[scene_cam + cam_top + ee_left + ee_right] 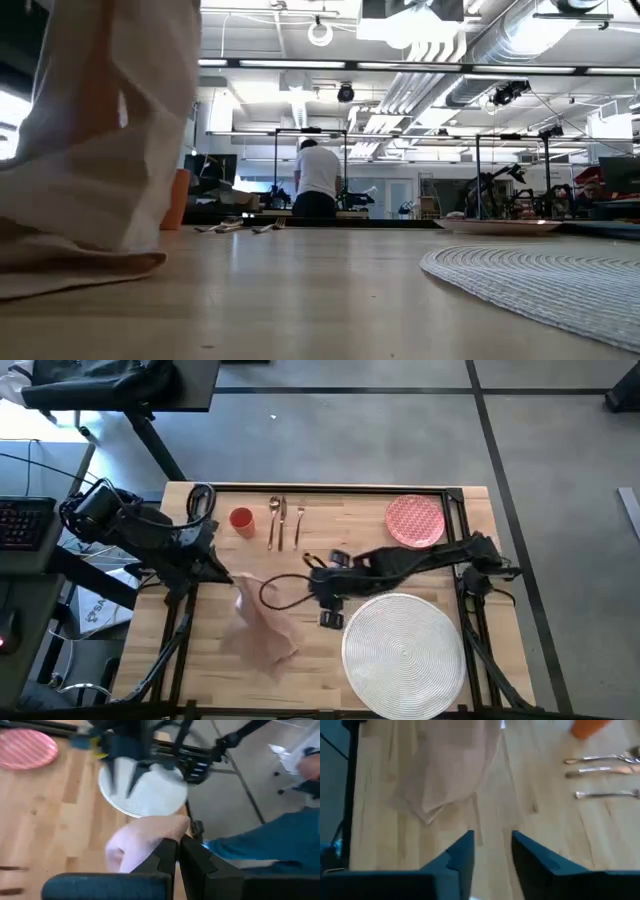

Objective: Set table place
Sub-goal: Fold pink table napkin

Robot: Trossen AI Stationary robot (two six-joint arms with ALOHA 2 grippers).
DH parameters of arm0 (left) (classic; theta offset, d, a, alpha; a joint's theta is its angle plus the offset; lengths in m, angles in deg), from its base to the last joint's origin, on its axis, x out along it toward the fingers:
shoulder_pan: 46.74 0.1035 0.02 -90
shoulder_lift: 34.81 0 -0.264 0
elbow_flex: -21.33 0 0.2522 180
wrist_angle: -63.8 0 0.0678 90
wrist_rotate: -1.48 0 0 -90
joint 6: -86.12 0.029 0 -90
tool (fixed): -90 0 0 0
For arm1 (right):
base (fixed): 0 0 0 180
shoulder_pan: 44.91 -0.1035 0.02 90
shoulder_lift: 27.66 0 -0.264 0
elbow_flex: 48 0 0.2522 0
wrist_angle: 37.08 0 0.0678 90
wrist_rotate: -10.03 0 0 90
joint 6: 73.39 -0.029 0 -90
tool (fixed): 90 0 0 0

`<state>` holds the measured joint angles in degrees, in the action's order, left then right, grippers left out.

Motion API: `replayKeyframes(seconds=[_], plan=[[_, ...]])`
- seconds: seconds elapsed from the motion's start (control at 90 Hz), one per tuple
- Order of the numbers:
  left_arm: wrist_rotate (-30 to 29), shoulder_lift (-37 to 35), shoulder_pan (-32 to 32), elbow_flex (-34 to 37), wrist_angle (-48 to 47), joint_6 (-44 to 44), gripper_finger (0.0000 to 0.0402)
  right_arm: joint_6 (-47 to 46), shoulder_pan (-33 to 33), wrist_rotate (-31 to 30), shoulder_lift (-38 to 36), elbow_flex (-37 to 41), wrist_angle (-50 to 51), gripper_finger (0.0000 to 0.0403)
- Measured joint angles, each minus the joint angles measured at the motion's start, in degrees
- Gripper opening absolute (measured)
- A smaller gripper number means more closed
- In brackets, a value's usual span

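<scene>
The beige-pink napkin is pinched by the left pincer, hanging below it onto the bench. The right pincer is parted, empty, beside the placemat. No writing can be read.

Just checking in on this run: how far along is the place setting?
Early. Done: the placemat lies at the table's front. In hand: the left end effector is shut on the napkin, lifting it; the right end effector is open nearby. Left: plate, cutlery and cup sit at the far edge.
</scene>
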<state>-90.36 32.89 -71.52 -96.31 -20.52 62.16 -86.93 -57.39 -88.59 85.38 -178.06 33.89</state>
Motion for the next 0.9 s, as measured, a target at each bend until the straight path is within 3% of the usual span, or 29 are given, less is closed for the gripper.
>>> replayKeyframes(seconds=[0.1, 0.211, 0.456, 0.589, 0.733, 0.822, 0.9], plan=[[5.0, 1.0, -0.8, 0.0, -1.4, -1.2, 0.0000, 6.3, 2.1, 5.2, 2.7, -0.1, -9.0, 0.0189], [6.6, 2.4, -1.7, 0.0, -3.7, -1.4, 0.0000, 10.8, 3.4, 11.1, 7.2, -0.1, -19.9, 0.0220], [7.1, 3.9, -2.7, 0.0, -4.8, -4.2, 0.0000, 11.3, 5.3, 15.7, 16.1, 0.0, -30.7, 0.0219], [7.2, 3.9, -2.7, 0.0, -4.8, -6.9, 0.0000, 10.6, 6.3, 17.5, 17.7, 0.0, -31.0, 0.0203], [7.1, 3.6, -2.7, 0.0, -4.7, -8.6, 0.0000, 11.8, 7.1, 25.6, 19.1, 0.0, -31.1, 0.0175], [6.2, 3.2, -2.7, -0.3, -4.8, -9.4, 0.0000, 9.9, 6.6, 29.3, 19.5, 0.0, -30.0, 0.0124], [3.8, 2.8, -2.7, -1.3, -5.3, -9.5, 0.0000, 8.0, 5.9, 30.3, 19.5, 0.0, -28.9, 0.0051]])
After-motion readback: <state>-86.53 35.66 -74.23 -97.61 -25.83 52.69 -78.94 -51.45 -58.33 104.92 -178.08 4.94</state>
